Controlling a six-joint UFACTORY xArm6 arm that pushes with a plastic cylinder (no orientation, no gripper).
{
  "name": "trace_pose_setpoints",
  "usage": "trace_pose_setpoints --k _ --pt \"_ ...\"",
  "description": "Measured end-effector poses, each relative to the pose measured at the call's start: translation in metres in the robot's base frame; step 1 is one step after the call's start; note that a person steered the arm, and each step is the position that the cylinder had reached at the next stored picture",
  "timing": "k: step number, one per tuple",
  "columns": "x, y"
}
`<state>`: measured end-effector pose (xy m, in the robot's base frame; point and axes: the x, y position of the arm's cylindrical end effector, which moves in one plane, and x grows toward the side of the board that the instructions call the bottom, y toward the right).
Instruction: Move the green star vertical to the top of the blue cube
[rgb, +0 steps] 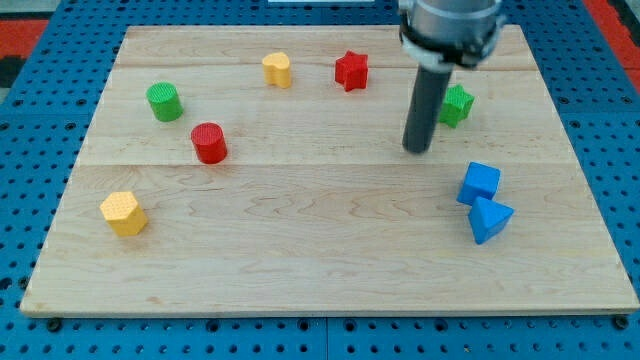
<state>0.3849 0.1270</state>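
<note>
Now my tip (417, 150) rests on the wooden tabletop (320, 250), just beside the green star (457, 104), at its lower left in the view. The rod hides part of the star, so its shape is probably a star, but I cannot be sure. No gripper is on this arm, only the rod. The blue cube (479, 183) lies toward the view's bottom from the star, touching the blue triangle block (489, 219). Further left are the red star (351, 71), yellow block (278, 69), green cylinder (164, 101), red cylinder (209, 142) and yellow hexagon block (123, 212).
</note>
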Motion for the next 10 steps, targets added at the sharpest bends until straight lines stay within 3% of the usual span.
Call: trace_pose_setpoints --k 1,3,4,5,6,7,9,10 --pt "-0.04 0.108" --pt "-0.15 0.114" --pt "-0.111 0.072" --pt "-0.043 0.064" --pt "-0.061 0.074" --pt "-0.081 0.119" --pt "-0.003 0.063" --pt "-0.011 0.076"
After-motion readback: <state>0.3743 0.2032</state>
